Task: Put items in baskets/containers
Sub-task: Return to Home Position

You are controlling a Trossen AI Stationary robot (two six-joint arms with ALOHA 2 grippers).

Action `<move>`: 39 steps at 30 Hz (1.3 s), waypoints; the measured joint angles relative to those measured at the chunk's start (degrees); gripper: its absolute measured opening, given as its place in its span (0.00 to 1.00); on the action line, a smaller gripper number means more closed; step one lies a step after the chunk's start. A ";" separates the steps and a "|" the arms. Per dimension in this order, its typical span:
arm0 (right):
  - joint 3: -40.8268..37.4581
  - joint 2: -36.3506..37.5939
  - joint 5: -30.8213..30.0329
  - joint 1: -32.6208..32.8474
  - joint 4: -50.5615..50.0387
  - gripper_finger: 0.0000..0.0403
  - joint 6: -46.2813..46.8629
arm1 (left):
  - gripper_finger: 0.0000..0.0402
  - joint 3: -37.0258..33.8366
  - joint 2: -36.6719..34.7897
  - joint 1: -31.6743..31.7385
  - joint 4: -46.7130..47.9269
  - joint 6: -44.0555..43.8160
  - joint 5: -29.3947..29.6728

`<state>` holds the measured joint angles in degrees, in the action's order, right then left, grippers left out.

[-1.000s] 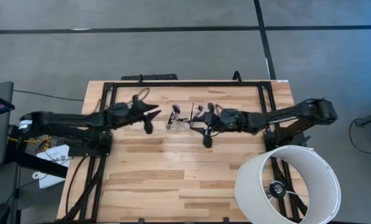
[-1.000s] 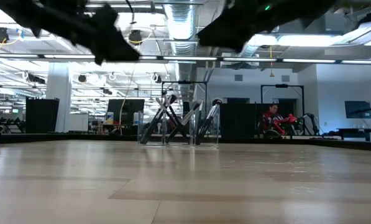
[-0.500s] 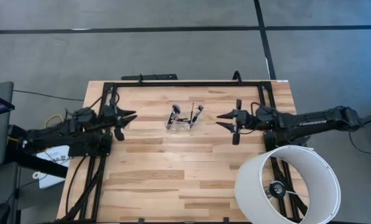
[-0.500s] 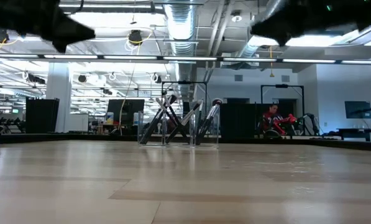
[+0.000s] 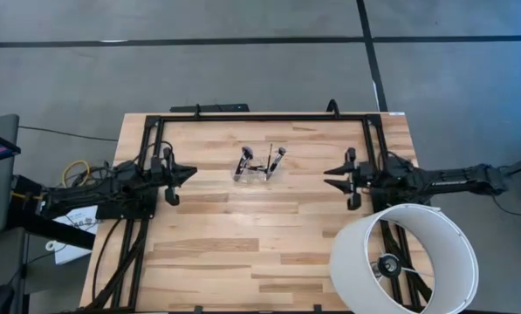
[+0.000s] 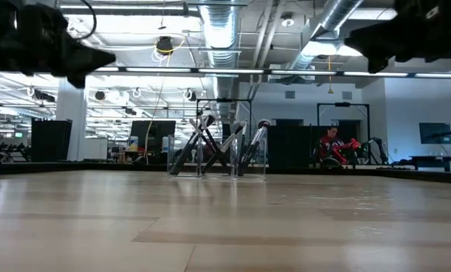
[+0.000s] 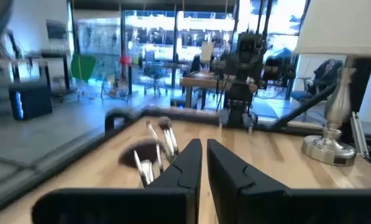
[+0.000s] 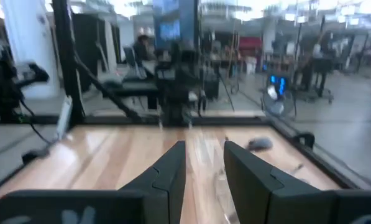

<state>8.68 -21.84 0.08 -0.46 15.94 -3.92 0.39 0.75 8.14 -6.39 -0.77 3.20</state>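
Observation:
Several thin dark makeup brushes [image 5: 260,162] stand bristle-end up in a small clear cup [image 5: 253,175] at the table's far middle, leaning outward against its rim [image 6: 217,160]. The left wrist view also shows the brushes [image 7: 157,146]. My left gripper [image 5: 190,173] hovers well to the cup's left, shut on nothing [image 7: 204,152]. My right gripper [image 5: 328,177] hovers well to the cup's right and points at it, open with nothing between its fingers [image 8: 204,158]. Both grippers are above the tabletop.
A large white lamp shade [image 5: 408,257] stands at the table's near right corner, just nearside of my right arm. A black metal frame [image 5: 260,117] runs round the table's far part. Bare wood [image 5: 243,235] lies nearside of the cup.
Both grippers have drawn back from beside the cup, the left toward the table's left edge and the right toward its right edge. The left gripper's fingers have come together. The cup and its brushes have stayed put.

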 joint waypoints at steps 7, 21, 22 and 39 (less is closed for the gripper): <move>-4.59 12.77 -0.01 1.38 -4.14 0.25 -1.95 | 0.04 -0.10 3.00 0.00 -0.52 -0.96 0.15; -8.16 21.65 0.07 1.52 -15.50 0.25 1.66 | 0.04 -0.08 11.51 0.00 -1.06 -1.01 0.15; -8.19 21.35 0.24 1.56 -14.65 0.25 2.16 | 0.04 -0.08 12.09 0.00 -1.16 -1.01 0.15; -8.23 20.36 -0.04 0.91 -15.30 0.25 6.97 | 0.04 -0.08 15.98 0.00 -1.67 -1.01 0.15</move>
<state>0.45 -1.49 0.03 0.45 0.64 3.05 0.32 16.73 8.14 -8.05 -1.78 3.36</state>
